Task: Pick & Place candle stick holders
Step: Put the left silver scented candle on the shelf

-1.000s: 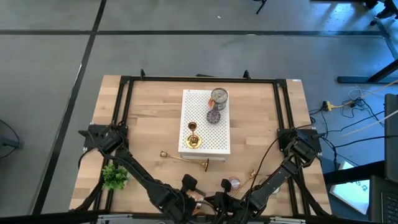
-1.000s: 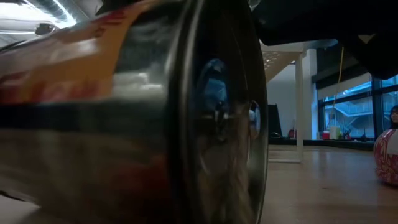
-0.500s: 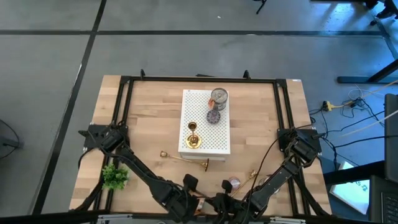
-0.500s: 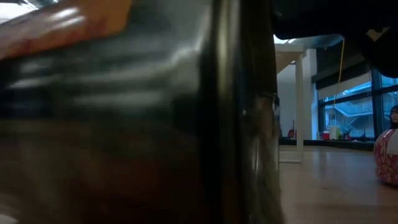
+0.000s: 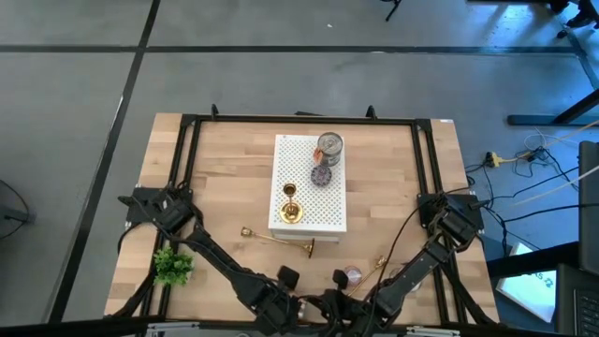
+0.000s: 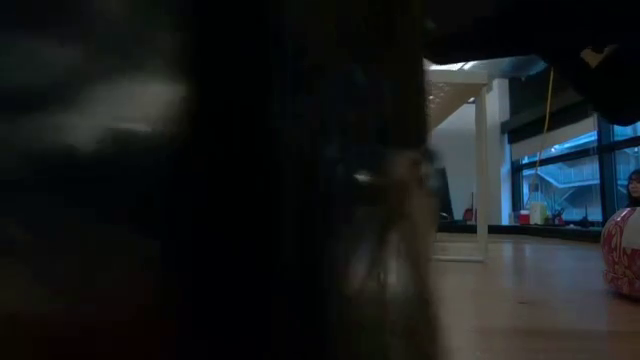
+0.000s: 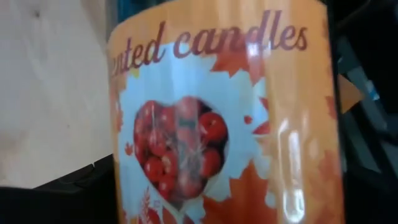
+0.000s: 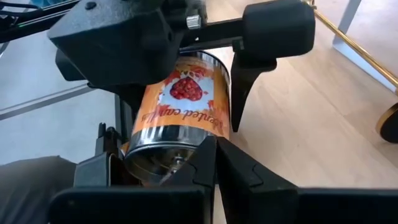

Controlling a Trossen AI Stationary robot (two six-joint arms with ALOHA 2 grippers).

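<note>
An orange-labelled candle tin (image 8: pixel 180 106) lies on its side at the table's near edge. It fills the left wrist view (image 7: pixel 217 112) and, as a dark blur, the low view (image 6: pixel 200 200). My left gripper (image 5: pixel 281 301) is shut on it. My right gripper (image 5: pixel 329 304) is shut, its fingers at the tin's silver end (image 8: pixel 163 155). One gold candle stick holder (image 5: pixel 291 211) stands on the white perforated board (image 5: pixel 332 201). A second (image 5: pixel 276 240) lies on the table in front of the board. A third (image 5: pixel 379 265) lies to its right. My left gripper has the tin's round labelled wall between its two fingers. One finger (image 8: pixel 239 93) lies along the wall's side; the gripper body hides the other. The fingers lie across the tin, which is on its side, tilted. Whether it rests on the table cannot be told.
A silver tin (image 5: pixel 328 147) and a purple disc (image 5: pixel 322 175) sit on the board's far end. A pink disc (image 5: pixel 352 275) lies near my right arm. A green plant (image 5: pixel 172 266) stands at the near left. Black frame rails run along the table's edges.
My left gripper has gone toward the table's near edge with the candle tin. In the low view the tin has come closer, from a sharp silver rim to a dark blur across most of the picture.
</note>
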